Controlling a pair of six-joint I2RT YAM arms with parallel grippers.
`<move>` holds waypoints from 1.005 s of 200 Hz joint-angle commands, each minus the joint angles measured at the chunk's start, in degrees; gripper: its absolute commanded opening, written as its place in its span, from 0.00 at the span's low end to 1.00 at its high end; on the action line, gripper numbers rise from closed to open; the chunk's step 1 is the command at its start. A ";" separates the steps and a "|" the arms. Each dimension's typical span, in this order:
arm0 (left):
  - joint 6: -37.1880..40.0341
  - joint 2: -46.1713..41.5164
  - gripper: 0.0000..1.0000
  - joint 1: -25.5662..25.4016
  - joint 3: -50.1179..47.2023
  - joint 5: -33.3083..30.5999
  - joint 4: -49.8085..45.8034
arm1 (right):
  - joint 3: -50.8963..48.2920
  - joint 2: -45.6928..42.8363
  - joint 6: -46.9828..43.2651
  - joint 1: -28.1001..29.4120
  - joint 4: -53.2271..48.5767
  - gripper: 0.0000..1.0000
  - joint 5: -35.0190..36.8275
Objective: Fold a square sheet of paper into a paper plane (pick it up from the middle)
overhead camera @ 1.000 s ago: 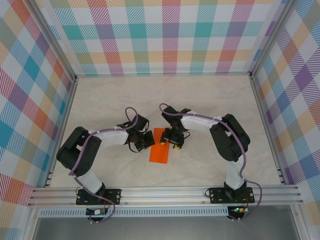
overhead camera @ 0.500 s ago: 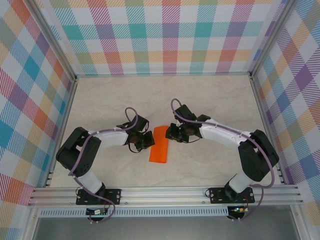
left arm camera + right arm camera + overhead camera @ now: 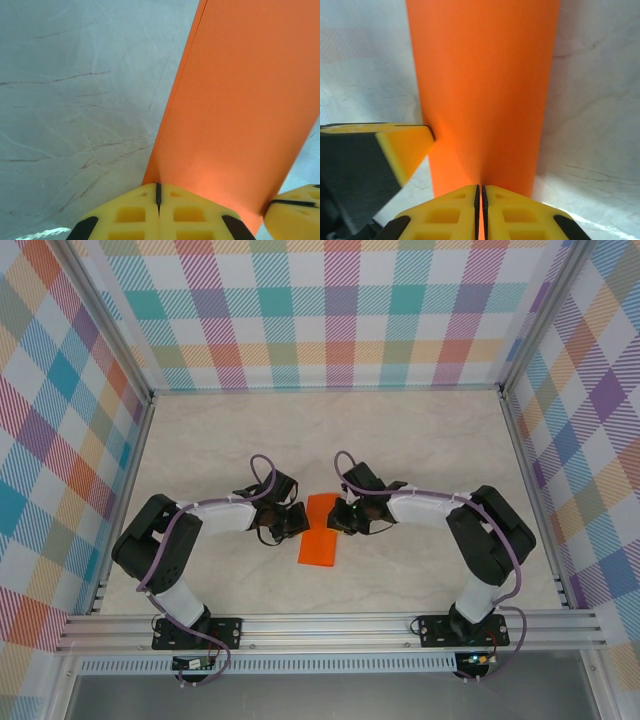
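Pale marbled surface across the table point(image 3: 430, 440), with pastel checked walls point(image 3: 340, 320) on three sides. Bent inward from the near rail, the left arm point(image 3: 215, 512) and the right arm point(image 3: 430, 505), white-sleeved, wrists close together at mid-table.

Between those wrists, the square sheet of paper point(image 3: 320, 538). Bright orange, folded to a narrow rectangle, long axis running near to far with a slight lean, far half flanked by both grippers, near end clear of them.

On the strip's left side, the left gripper point(image 3: 157, 200). Jaws pressed fully together, a dark seam between the yellow pads, tips right at the orange edge. No telling whether that edge is actually pinched.

On the right side, the right gripper point(image 3: 480, 202). Jaws narrowed to a slit with a thin line of orange beneath it, not clamped on the paper.

In the right wrist view, one yellow finger point(image 3: 402, 147) of the left gripper, its tip touching the strip's left edge. In the left wrist view, a finger point(image 3: 295, 215) of the right gripper at the strip's lower right corner.

Faint grey veins in the table on either side of the orange.
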 commanded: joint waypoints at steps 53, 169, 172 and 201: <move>1.12 2.08 0.00 -0.56 -1.75 -3.02 -3.96 | -7.59 2.39 0.65 -0.15 4.00 0.14 1.51; 2.09 1.96 0.00 -0.56 -1.02 -3.23 -5.24 | -10.60 -3.41 4.34 0.59 16.85 0.16 -4.76; 2.08 1.97 0.00 -0.56 -1.16 -3.29 -5.20 | -10.81 -3.13 4.34 0.62 17.39 0.16 -4.82; 2.28 2.48 0.00 -0.56 -1.45 -2.94 -4.94 | -14.96 -1.61 4.68 0.68 20.83 0.15 -4.56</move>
